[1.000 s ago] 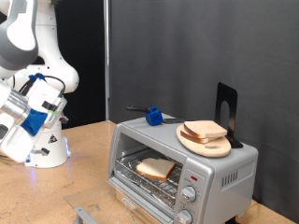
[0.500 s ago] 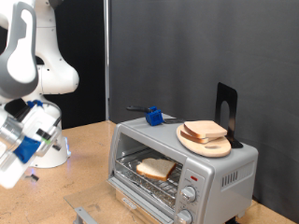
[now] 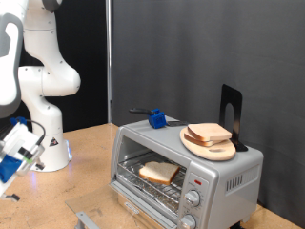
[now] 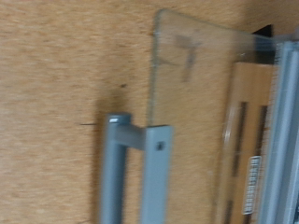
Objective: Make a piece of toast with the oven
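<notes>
The silver-grey oven [image 3: 224,176] stands on the wooden table at the exterior view's lower right, with its door open. One piece of toast [image 3: 159,172] lies on the wire rack inside. More bread slices [image 3: 208,133] rest on a round wooden plate [image 3: 215,151] on top of the oven. My gripper [image 3: 13,155] is low at the exterior view's left edge, well away from the oven, and its body is partly cut off by the frame. The wrist view shows no fingers, only the open glass door [image 4: 192,79] and its grey handle [image 4: 131,173] over the table.
A blue object [image 3: 156,118] with a dark handle and a black stand [image 3: 231,113] sit on the oven's top. The arm's white base [image 3: 52,143] stands on the table at the left. A dark curtain hangs behind.
The hand has swung down and toward the exterior view's left edge, from beside the arm's base to low near the table. The oven, toast and plate have not moved.
</notes>
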{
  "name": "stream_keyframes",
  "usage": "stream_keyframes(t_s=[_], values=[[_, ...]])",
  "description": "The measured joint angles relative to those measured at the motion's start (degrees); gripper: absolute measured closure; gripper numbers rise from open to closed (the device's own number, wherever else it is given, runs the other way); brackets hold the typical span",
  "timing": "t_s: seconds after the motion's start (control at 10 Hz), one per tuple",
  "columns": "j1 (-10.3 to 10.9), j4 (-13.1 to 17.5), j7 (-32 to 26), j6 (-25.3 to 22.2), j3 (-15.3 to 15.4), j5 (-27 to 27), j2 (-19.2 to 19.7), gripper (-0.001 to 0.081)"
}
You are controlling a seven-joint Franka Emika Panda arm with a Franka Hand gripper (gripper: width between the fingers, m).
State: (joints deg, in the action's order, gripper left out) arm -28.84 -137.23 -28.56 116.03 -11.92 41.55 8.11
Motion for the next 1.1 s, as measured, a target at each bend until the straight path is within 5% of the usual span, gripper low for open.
stream_keyframes(t_s=[0.6, 1.1], values=[[1.15, 1.04, -2.09, 4.30, 4.72, 4.69, 8.65, -0.0002], [3.55, -1.44, -2.83, 4.57, 10.70, 7.94, 10.32, -0.0002]])
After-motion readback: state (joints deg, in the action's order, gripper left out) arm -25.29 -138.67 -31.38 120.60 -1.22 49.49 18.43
